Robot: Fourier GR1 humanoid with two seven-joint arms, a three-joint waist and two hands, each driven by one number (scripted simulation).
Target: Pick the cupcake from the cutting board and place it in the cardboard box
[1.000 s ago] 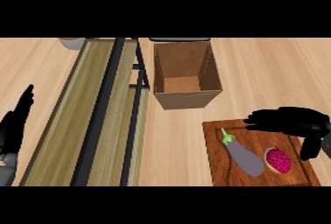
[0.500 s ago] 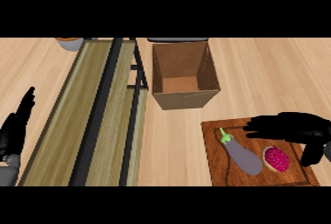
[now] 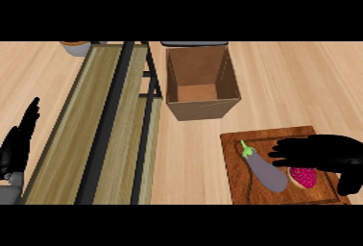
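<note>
On one cutting board (image 3: 237, 141), one cupcake (image 3: 303, 177), one eggplant (image 3: 266, 172), right hand (image 3: 327, 153) above.

Lower right: the right hand (image 3: 327, 153) covers the upper part of the cupcake (image 3: 303, 177) and part of the cutting board (image 3: 242, 186), whose lower edge is cut off at the frame's bottom. Lower left: the left hand (image 3: 17, 144) is cut by the left edge. Upper left: a small container (image 3: 77, 47) shows only its lower part; its identity cannot be told.
</note>
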